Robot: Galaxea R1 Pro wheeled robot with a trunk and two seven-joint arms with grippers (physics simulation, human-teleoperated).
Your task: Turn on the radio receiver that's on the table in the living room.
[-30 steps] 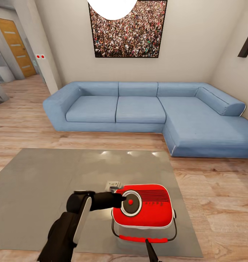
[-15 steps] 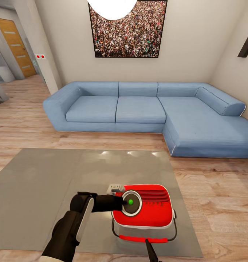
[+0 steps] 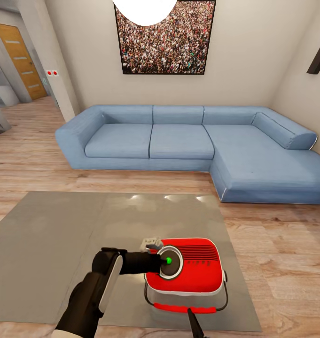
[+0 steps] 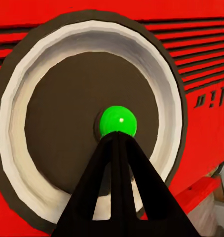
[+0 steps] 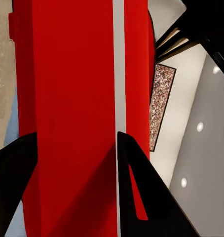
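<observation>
A bright red radio receiver (image 3: 188, 267) with a white trim band and thin wire handle sits near the right front corner of a low grey worktop (image 3: 61, 244), its round silver-rimmed dial (image 3: 170, 263) facing left and up. A small green button (image 3: 168, 259) glows at the dial's centre. The robot's left arm reaches in from the near left, and its left pincer (image 3: 159, 261) has its dark fingertips pressed together, clenched with no gap, the tip touching the green button. From the left wrist, the closed black fingers (image 4: 117, 192) meet just under the button (image 4: 118, 120), with black speaker slits (image 4: 201, 49) beside the dial. The right pincer (image 5: 72, 148) stands closed, its two dark fingers gripping either side of the red case (image 5: 77, 98), near its white band. Beyond the worktop stand a blue L-shaped sofa (image 3: 188, 141) on light wood floor (image 3: 282, 253) and a crowd photograph (image 3: 164, 37) on the beige far wall.
</observation>
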